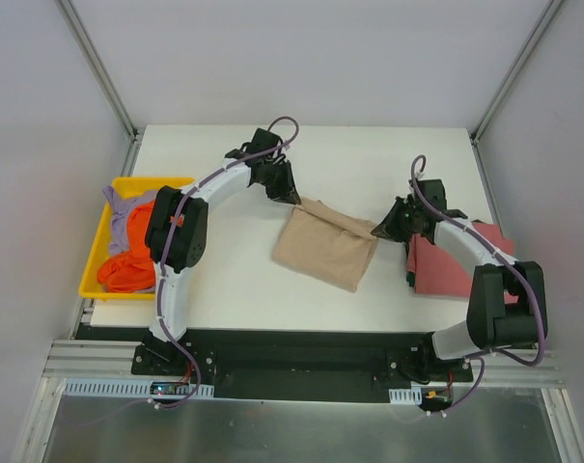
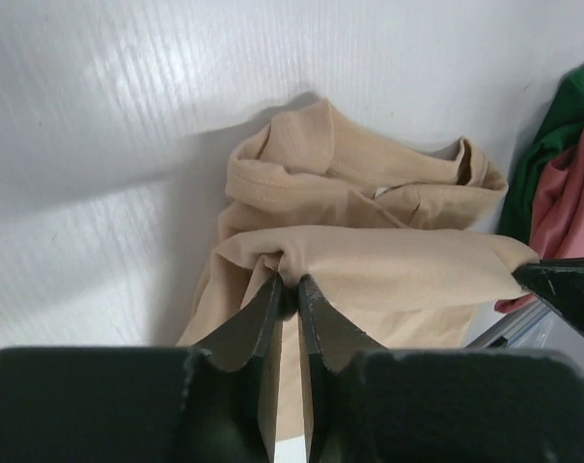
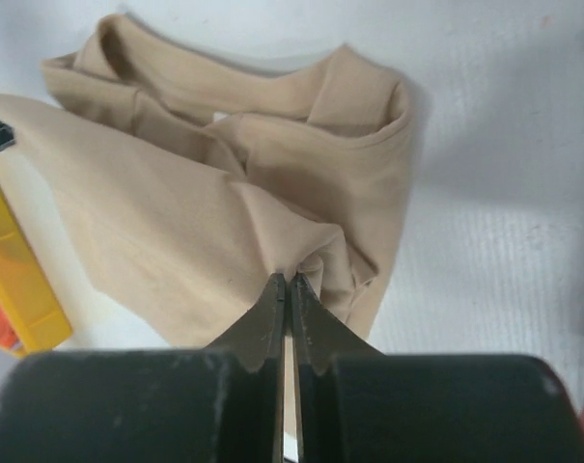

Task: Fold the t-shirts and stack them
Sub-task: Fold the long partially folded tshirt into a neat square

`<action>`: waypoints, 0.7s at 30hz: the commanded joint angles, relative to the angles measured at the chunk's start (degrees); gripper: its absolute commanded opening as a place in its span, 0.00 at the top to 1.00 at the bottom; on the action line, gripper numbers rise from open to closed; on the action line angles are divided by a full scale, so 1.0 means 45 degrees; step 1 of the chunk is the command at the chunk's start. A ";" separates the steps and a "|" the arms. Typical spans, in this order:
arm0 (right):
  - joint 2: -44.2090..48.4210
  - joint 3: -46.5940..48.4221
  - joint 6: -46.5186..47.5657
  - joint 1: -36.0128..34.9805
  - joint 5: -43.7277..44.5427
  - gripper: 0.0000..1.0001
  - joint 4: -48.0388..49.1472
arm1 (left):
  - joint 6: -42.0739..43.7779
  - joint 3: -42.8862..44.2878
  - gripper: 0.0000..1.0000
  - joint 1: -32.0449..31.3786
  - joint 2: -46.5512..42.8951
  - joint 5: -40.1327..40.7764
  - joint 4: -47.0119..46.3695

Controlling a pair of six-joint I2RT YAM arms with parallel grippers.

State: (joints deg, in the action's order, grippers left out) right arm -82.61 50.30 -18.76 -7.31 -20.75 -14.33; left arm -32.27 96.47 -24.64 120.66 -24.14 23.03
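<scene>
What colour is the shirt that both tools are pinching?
The shirt is tan, clearest in the right wrist view.

Lab cell — white walls (image 1: 301, 58), aluminium framing (image 1: 98, 68)

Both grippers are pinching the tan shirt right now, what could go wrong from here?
1. The left gripper and right gripper each hold only a small pinch of the tan shirt at their tips. The cloth might slip out under tension.
2. The layers underneath look rumpled in both wrist views, so the fold may end up uneven.
3. The right arm reaches over the red shirt. A low move could drag it.
</scene>
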 commanded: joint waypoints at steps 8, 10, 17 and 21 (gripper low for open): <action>0.0190 0.0970 -0.0440 0.0160 0.2658 0.48 0.1329 | 0.0940 0.1865 0.12 0.0203 -0.0073 -0.0456 -0.0234; 0.0834 0.0834 -0.0187 0.0082 0.2698 0.23 0.1270 | 0.1038 0.1534 0.01 0.0184 -0.0678 -0.0475 -0.0254; 0.2342 -0.0005 0.0518 -0.0892 0.0145 0.11 0.1325 | 0.1214 -0.0264 0.01 -0.0596 -0.2613 -0.1665 -0.0331; 0.1602 -0.0202 -0.0028 -0.1421 -0.1772 0.09 0.2478 | 0.1059 0.0026 0.01 -0.0871 -0.2109 -0.2251 -0.0410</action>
State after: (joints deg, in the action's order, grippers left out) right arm -72.82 50.72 -18.15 -11.46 -18.50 -8.40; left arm -28.84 95.90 -26.85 111.55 -29.58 22.15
